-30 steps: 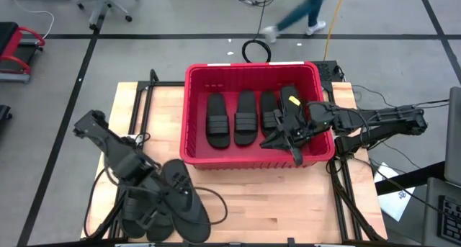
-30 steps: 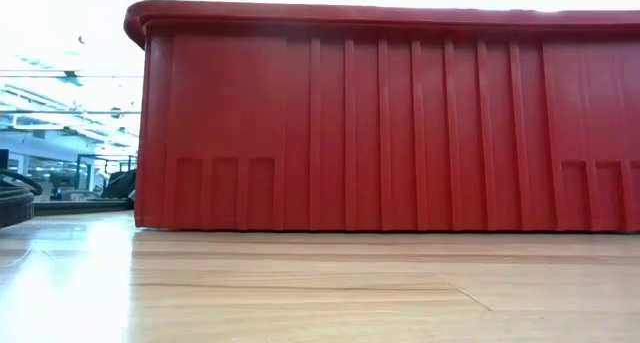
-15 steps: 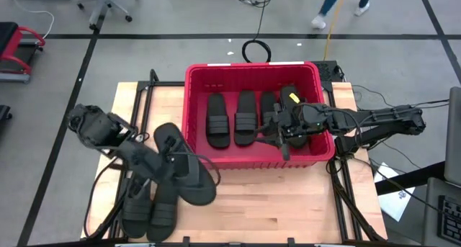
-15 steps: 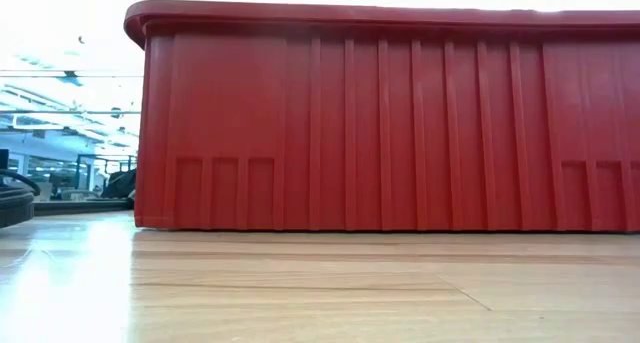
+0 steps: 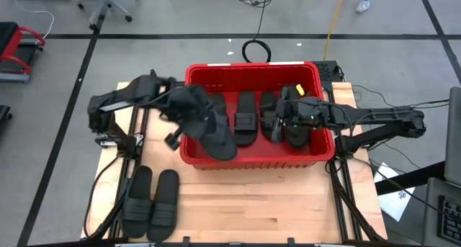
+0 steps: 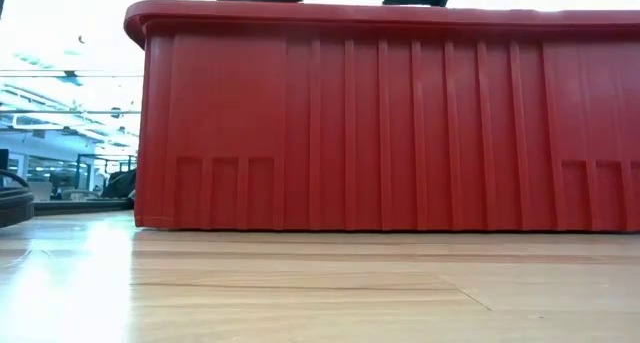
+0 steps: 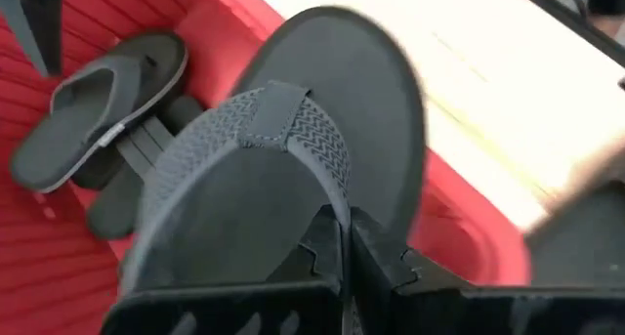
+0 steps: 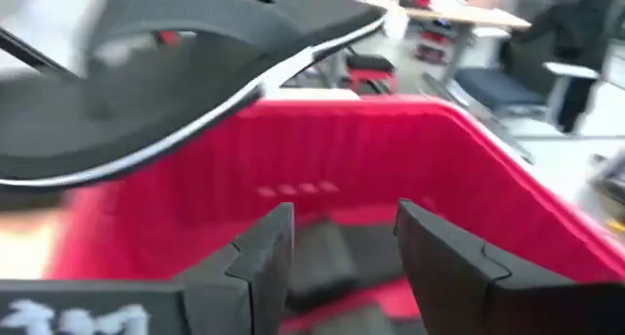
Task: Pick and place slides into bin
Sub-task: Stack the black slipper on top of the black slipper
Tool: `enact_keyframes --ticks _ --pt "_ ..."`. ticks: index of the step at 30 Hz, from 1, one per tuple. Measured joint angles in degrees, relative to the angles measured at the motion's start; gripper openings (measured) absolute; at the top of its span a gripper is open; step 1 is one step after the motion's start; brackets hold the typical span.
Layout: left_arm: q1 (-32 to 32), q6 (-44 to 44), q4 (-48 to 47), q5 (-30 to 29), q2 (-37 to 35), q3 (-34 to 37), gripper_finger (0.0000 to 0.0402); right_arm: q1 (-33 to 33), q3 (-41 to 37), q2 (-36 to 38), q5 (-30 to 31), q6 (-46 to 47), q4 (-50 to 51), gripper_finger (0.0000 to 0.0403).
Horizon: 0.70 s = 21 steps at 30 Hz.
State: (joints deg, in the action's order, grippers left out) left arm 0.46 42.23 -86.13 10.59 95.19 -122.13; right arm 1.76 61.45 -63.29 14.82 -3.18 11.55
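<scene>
The red bin [image 5: 252,160] stands at the table's far middle. My left gripper [image 5: 186,106] is shut on a black thong flip-flop [image 7: 283,149], which hangs over the bin's left part [image 5: 212,132]. In the bin lie ribbed-strap slides [image 5: 245,117] and another flip-flop [image 7: 98,110]. My right gripper [image 8: 342,247] stands open over the bin's right part [image 5: 277,121], above a slide [image 5: 295,128], with nothing between its fingers. Its wrist view shows the carried flip-flop [image 8: 195,62] higher up, over the bin's far wall [image 8: 342,149]. My left gripper pinches one arm of the flip-flop's thong strap [image 7: 327,193] between its two shut fingers, coming from the table's left. The flip-flop is lifted clear and tilted, its lower end [image 5: 225,152] over the bin's near wall.
Two ribbed-strap slides [image 5: 137,202] [image 5: 164,200] lie side by side on the table's near left. Bare wood [image 5: 288,204] stretches in front of the bin. A cable loop [image 5: 253,51] lies on the floor behind the bin. A person's foot [image 5: 364,3] shows at the far right.
My left gripper has lifted the flip-flop off the table's near left and swung it up and toward the far right, over the bin's left part. My right gripper has opened over the bin's right part, and the flip-flop it held lies there now.
</scene>
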Motion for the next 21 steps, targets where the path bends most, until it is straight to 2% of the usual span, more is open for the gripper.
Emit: enact_keyframes --ticks 2,3,10,13,17,21 --pt "3.13 1.99 2.34 3.24 1.55 0.0 0.0 3.03 0.0 -0.04 -1.85 -0.32 0.72 0.0176" --pt "4.42 2.79 3.31 4.32 2.33 0.0 0.0 4.79 0.0 -0.04 -4.91 0.43 0.56 0.0175" --pt "10.42 4.51 4.51 4.76 6.15 0.02 0.0 19.03 0.0 -0.92 -39.38 18.29 -2.86 0.0156" --pt "12.09 6.22 6.39 4.12 6.84 0.02 0.0 23.37 0.07 -2.1 -51.03 26.86 -7.61 0.0154" --pt "14.56 9.73 8.5 1.62 7.77 -0.02 0.0 25.81 0.07 -5.18 -56.91 37.36 -14.9 0.0158" --pt "17.19 12.9 8.88 0.7 9.09 0.07 0.0 26.48 0.07 -8.79 -56.82 41.69 -20.37 0.017"
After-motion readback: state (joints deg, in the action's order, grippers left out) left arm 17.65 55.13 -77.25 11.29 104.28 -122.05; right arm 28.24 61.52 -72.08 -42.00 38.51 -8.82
